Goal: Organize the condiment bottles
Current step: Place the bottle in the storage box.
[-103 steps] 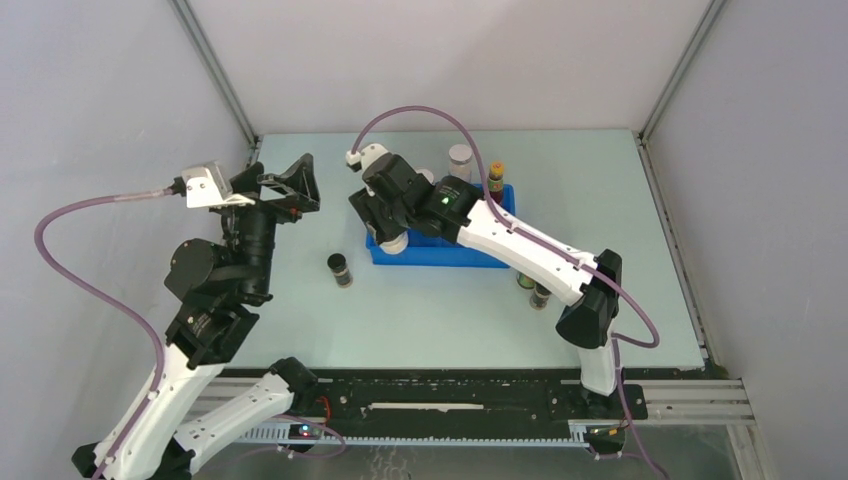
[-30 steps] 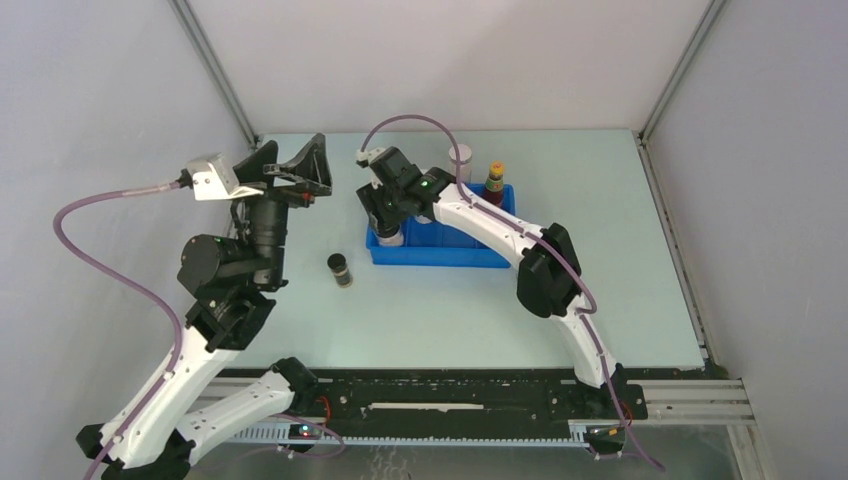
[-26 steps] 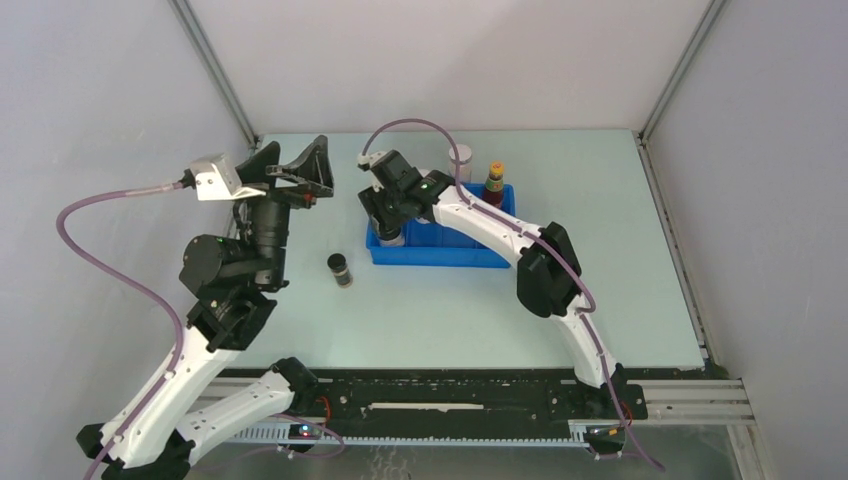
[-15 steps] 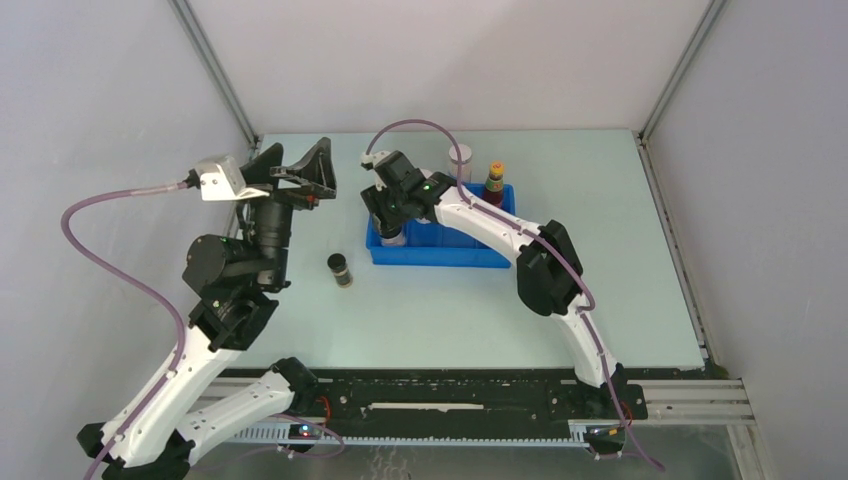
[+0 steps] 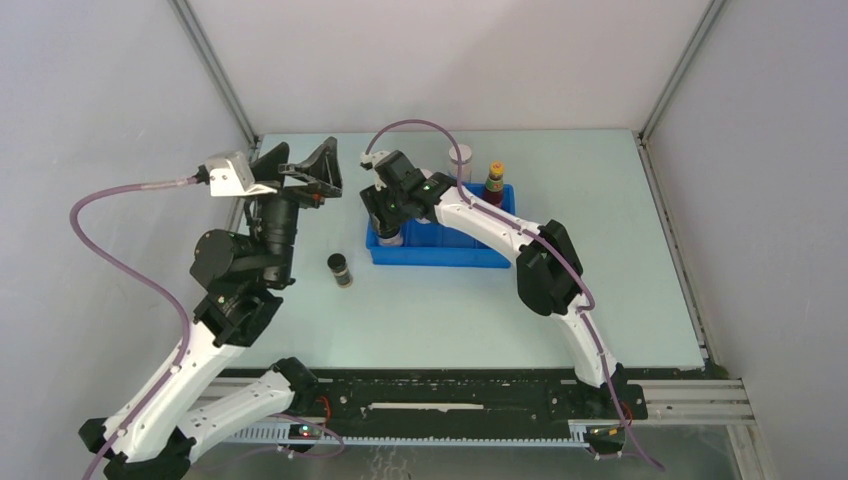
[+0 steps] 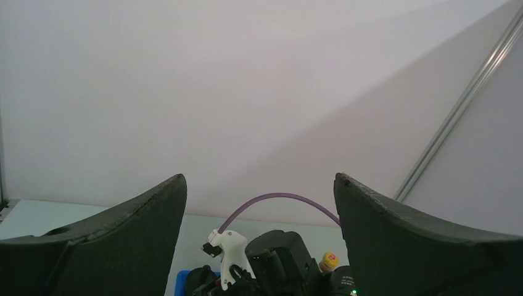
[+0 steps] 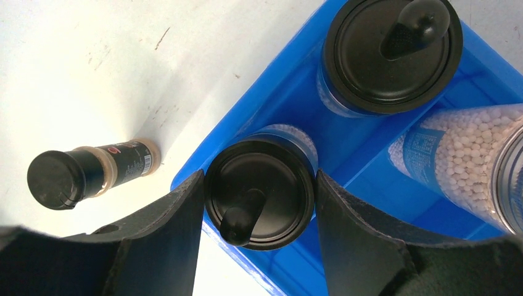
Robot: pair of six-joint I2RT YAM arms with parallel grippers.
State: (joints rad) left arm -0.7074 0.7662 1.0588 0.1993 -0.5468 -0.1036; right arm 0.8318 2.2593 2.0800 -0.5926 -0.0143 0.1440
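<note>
Pale green tabletop (image 5: 450, 320) carries a short dark bottle (image 5: 341, 270), standing just left of the blue tray (image 5: 440, 257). In the tray's near-left compartment, the right gripper (image 7: 259, 185) clamps a black knob-capped bottle (image 7: 262, 203). Farther left of the tray, the left gripper (image 5: 303, 163) hangs raised, jaws spread wide, empty.
</note>
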